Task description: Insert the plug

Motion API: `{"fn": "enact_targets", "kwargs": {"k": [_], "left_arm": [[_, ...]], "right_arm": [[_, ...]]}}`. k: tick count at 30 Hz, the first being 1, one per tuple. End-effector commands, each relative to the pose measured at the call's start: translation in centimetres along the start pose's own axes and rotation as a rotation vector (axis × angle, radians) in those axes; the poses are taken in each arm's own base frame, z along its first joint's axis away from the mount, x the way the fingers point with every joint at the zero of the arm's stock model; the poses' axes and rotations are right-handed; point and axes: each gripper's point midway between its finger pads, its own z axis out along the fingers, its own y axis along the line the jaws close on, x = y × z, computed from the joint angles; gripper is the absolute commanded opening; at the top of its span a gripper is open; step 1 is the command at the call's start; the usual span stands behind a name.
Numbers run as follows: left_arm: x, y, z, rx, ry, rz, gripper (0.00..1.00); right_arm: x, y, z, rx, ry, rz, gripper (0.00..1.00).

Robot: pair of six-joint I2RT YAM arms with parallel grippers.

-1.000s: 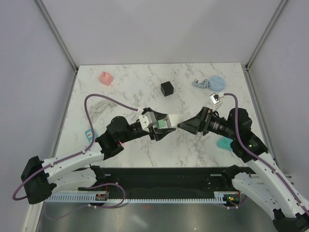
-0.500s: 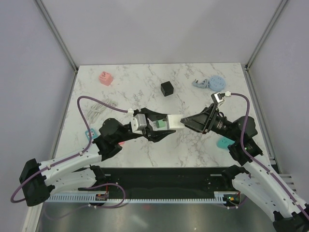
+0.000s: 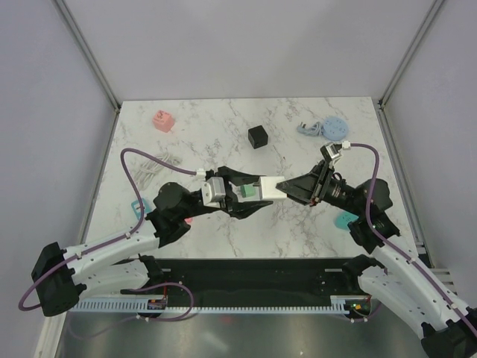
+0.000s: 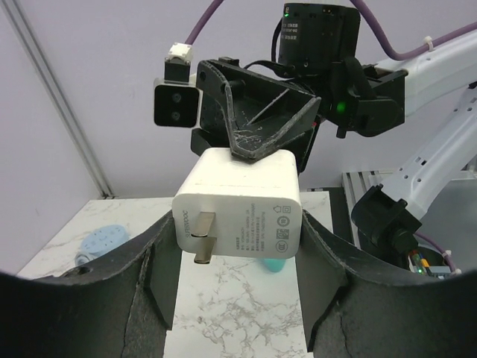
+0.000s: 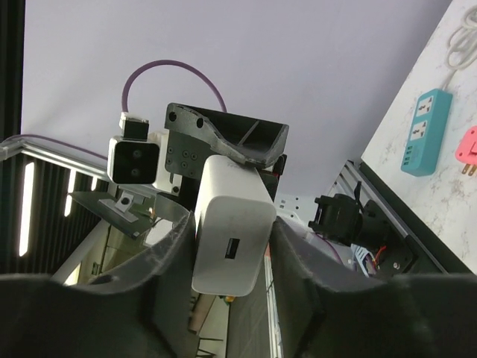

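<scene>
White charger is up in the air over mid table, gripped from both ends. L gripper fingers are pressed on its two sides and R gripper pinches it crosswise. Metal prongs face the L wrist cam, USB port the R. Teal power strip lies flat near the table's left edge, well apart from the charger; pink thing beside it is prob. a plug.
</scene>
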Motion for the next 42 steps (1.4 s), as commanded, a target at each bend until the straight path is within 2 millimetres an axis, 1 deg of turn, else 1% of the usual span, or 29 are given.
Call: {"fn": "enact_targets", "kwargs": {"k": [1, 3, 4, 6, 7, 8, 9, 11, 12, 14, 15, 16, 17, 18, 19, 20, 21, 22, 23, 24, 25, 26, 27, 28, 30, 32, 33, 36, 42], "left_arm": [[-1.2, -0.2, 0.2, 0.012, -0.057, 0.005, 0.02], [-1.2, 0.0, 0.2, -0.002, -0.056, -0.032, 0.07], [-0.9, 0.1, 0.2, -0.011, -0.049, -0.041, 0.11], [-0.6, 0.4, 0.0, -0.037, -0.033, -0.059, 0.48], [-0.5, 0.7, -0.1, -0.063, -0.027, -0.075, 0.59], [-0.2, 0.9, -0.4, -0.075, -0.017, -0.081, 0.83], [-0.5, 0.8, -0.7, -0.082, -0.021, -0.079, 0.86], [0.3, 1.2, -1.4, -0.123, 0.012, -0.091, 0.87], [0.6, 1.4, -1.8, -0.146, 0.025, -0.095, 0.88], [1.3, 1.6, -2.9, -0.186, 0.067, -0.102, 0.89], [1.6, 1.8, -3.3, -0.203, 0.081, -0.103, 0.89], [1.1, 1.9, -3.9, -0.229, 0.072, -0.099, 0.89], [2.2, 1.9, -4.6, -0.243, 0.116, -0.113, 0.9], [2.3, 1.9, -5.0, -0.257, 0.123, -0.116, 0.9], [1.9, 2.1, -5.5, -0.28, 0.125, -0.119, 0.91], [2.6, 1.9, -6.0, -0.288, 0.162, -0.134, 0.91], [2.8, 1.8, -6.4, -0.295, 0.178, -0.144, 0.92], [2.5, 2.0, -6.6, -0.31, 0.185, -0.15, 0.92], [3.2, 1.9, -7.2, -0.32, 0.231, -0.168, 0.92], [3.4, 1.9, -7.4, -0.33, 0.256, -0.179, 0.93], [2.4, 2.3, -7.3, -0.347, 0.259, -0.189, 0.93], [4.1, 2.0, -8.0, -0.359, 0.354, -0.222, 0.93], [4.4, 2.1, -8.3, -0.376, 0.393, -0.241, 0.93], [3.4, 2.5, -8.2, -0.401, 0.404, -0.261, 0.93], [4.9, 2.1, -9.1, -0.41, 0.511, -0.295, 0.93], [4.8, 2.1, -9.2, -0.414, 0.535, -0.296, 0.92], [4.9, 2.0, -9.5, -0.417, 0.541, -0.297, 0.92], [5.4, 2.0, -10.5, -0.446, 0.55, -0.299, 0.91], [6.2, 1.9, -13.2, -0.491, 0.543, -0.253, 0.93]], "right_arm": [[0.5, 2.2, -0.2, -0.102, 0.023, -0.032, 0.38], [0.5, 2.9, -0.3, -0.138, 0.025, -0.052, 0.27], [0.5, 3.0, -0.3, -0.145, 0.025, -0.052, 0.14], [0.4, 3.1, -0.3, -0.152, 0.022, -0.066, 0.0], [0.3, 3.1, -0.2, -0.148, 0.019, -0.081, 0.0], [0.2, 2.5, -0.1, -0.124, 0.017, -0.077, 0.0], [0.0, 2.5, 0.1, -0.107, 0.011, -0.086, 0.0], [-0.3, 0.5, 0.5, -0.011, 0.006, -0.1, 0.0], [-0.7, 0.7, 0.6, 0.001, 0.001, -0.121, 0.0], [-1.1, -1.0, 1.0, 0.085, 0.006, -0.137, 0.0], [-1.9, -1.0, 1.4, 0.112, -0.009, -0.151, 0.0], [-2.3, -1.5, 1.5, 0.145, -0.018, -0.157, 0.0], [-2.6, -2.7, 1.4, 0.207, -0.018, -0.145, 0.0], [-3.7, -3.0, 1.7, 0.239, -0.043, -0.179, 0.0], [-3.8, -4.8, 1.2, 0.335, -0.04, -0.145, 0.0], [-4.2, -5.8, 0.9, 0.396, -0.048, -0.145, 0.0], [-6.3, -6.4, 0.8, 0.482, -0.109, -0.209, 0.0], [-6.9, -7.4, 0.0, 0.566, -0.13, -0.218, 0.0], [-6.8, -9.6, -1.9, 0.721, -0.135, -0.184, 0.0], [-7.8, -9.4, -2.8, 0.793, -0.166, -0.227, 0.0], [-9.8, -11.1, -5.0, 0.952, -0.267, -0.242, 0.0], [-9.3, -12.4, -7.6, 1.1, -0.27, -0.209, 0.0], [-10.1, -12.3, -8.9, 1.178, -0.311, -0.211, 0.0], [-10.8, -13.3, -12.5, 1.354, -0.381, -0.215, 0.0], [-11.2, -14.3, -15.3, 1.501, -0.414, -0.211, 0.0], [-11.4, -15.5, -18.6, 1.635, -0.432, -0.164, 0.0], [-11.0, -16.8, -19.8, 1.689, -0.417, -0.132, 0.0], [-11.2, -18.5, -23.3, 1.822, -0.462, -0.068, 0.0], [-12.4, -20.0, -27.8, 2.038, -0.51, 0.027, 0.0]]}}
